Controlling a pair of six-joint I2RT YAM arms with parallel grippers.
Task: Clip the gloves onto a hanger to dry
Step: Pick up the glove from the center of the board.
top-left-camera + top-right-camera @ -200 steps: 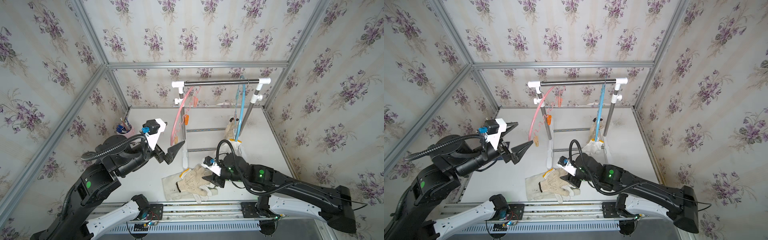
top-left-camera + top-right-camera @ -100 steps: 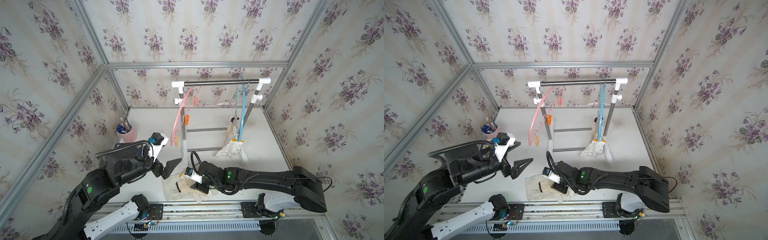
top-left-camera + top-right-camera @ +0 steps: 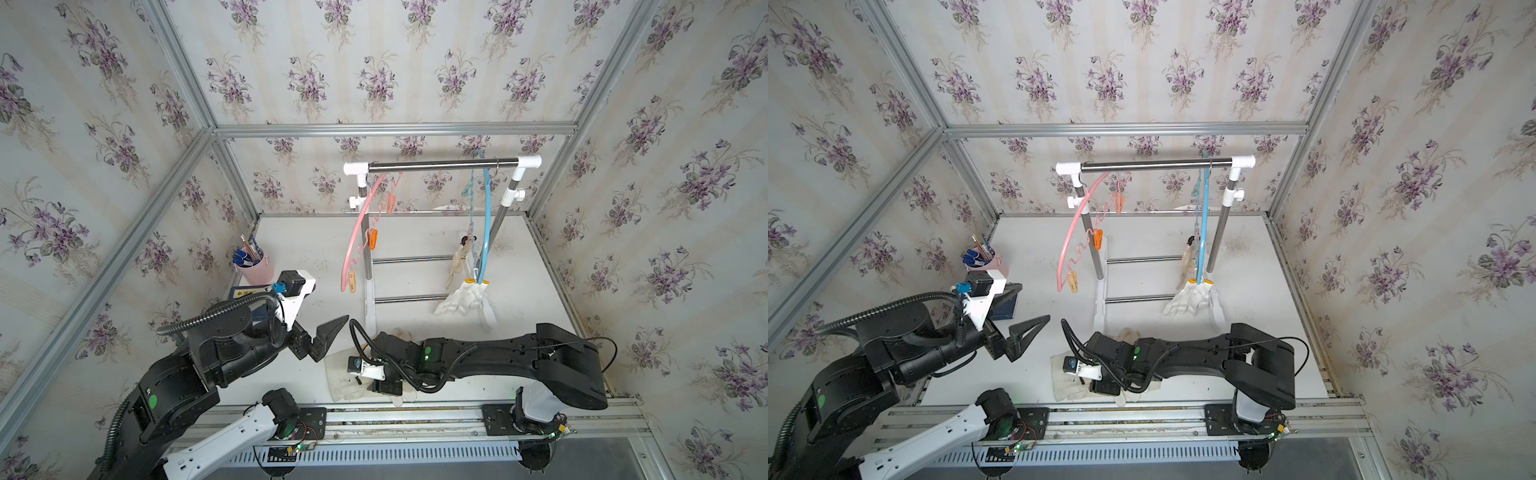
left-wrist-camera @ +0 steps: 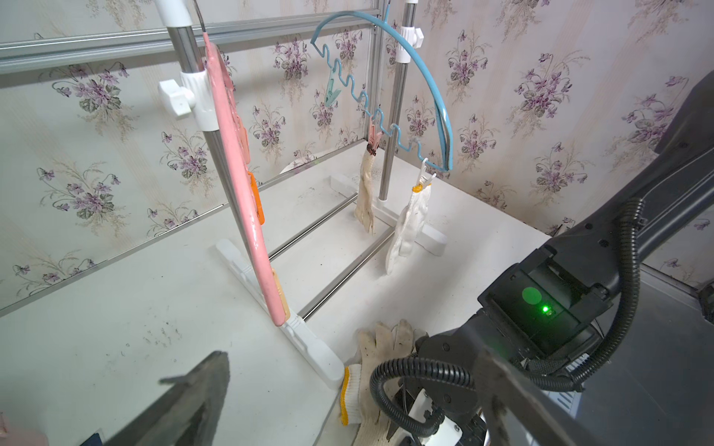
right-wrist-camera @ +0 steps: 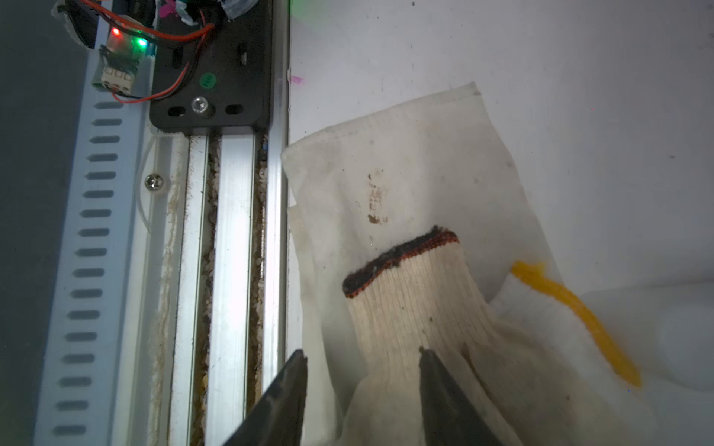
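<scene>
While the right tool [image 5: 361,350] hangs low over a pile [image 3: 338,374] of gloves at the near edge of the bench [image 3: 415,237], its jaws stand half apart and empty. One tip rests on a beige glove [image 5: 409,309] just behind its dark cuff, and the other is over the canvas glove [image 5: 386,166] beneath it. The left tool [image 3: 330,337], jaws wide and empty, hovers above the bench just left of the pile. The step in hand looks like picking the next glove from the pile. The next move seems to call for lowering and closing on the beige cuff alone, without catching the canvas under it, then carrying it to a free clip on the rack [image 3: 440,165] at the far middle. Three gloves show in the pile: the beige glove, the canvas glove and a white glove [image 5: 560,347] with a yellow cuff. More may lie hidden under the arm. Two hangers hang on the rack. On the left is a pink hanger [image 4: 239,173] with three clips, all empty, and on the right a blue hanger [image 4: 425,77], also with three clips. Two of the blue one's clips hold a hung beige glove [image 4: 365,193] and a hung white glove [image 4: 409,220]. The third, a green clip [image 4: 331,94], is free.
</scene>
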